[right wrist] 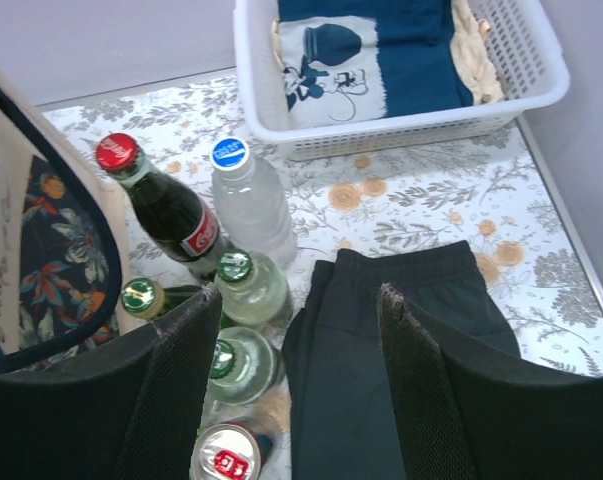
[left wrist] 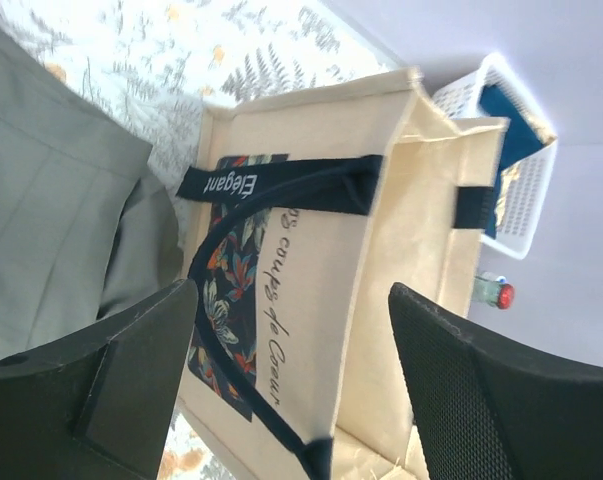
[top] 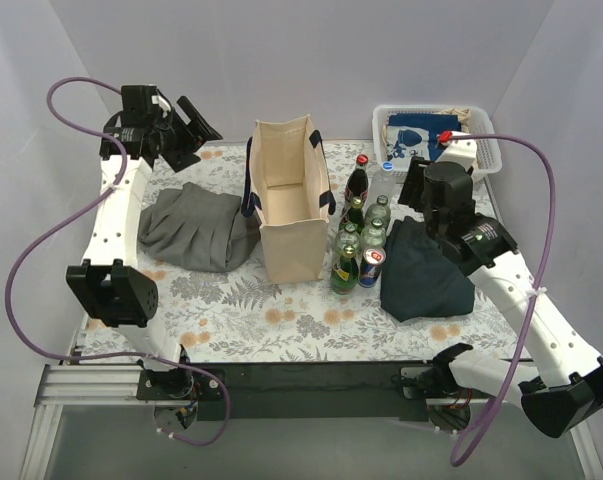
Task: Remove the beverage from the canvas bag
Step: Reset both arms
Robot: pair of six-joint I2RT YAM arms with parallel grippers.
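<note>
The cream canvas bag (top: 286, 205) with navy handles stands open at mid-table; no drink shows inside it from above. It also fills the left wrist view (left wrist: 326, 290). Right of the bag stand a cola bottle (top: 357, 180), a water bottle (top: 386, 176), several green-capped bottles (top: 346, 262) and a can (top: 372, 267). The right wrist view shows the cola bottle (right wrist: 171, 212), the water bottle (right wrist: 247, 200) and the can (right wrist: 226, 458). My left gripper (top: 196, 128) is open and empty, high up left of the bag, also seen in its wrist view (left wrist: 291, 290). My right gripper (top: 409, 188) is open and empty above the dark trousers, also in its wrist view (right wrist: 299, 292).
Folded grey cloth (top: 189, 228) lies left of the bag. Dark navy trousers (top: 426, 268) lie right of the bottles, under my right gripper (right wrist: 401, 310). A white plastic basket (top: 491, 160) with blue cloth stands at the back right, also in the right wrist view (right wrist: 401, 132).
</note>
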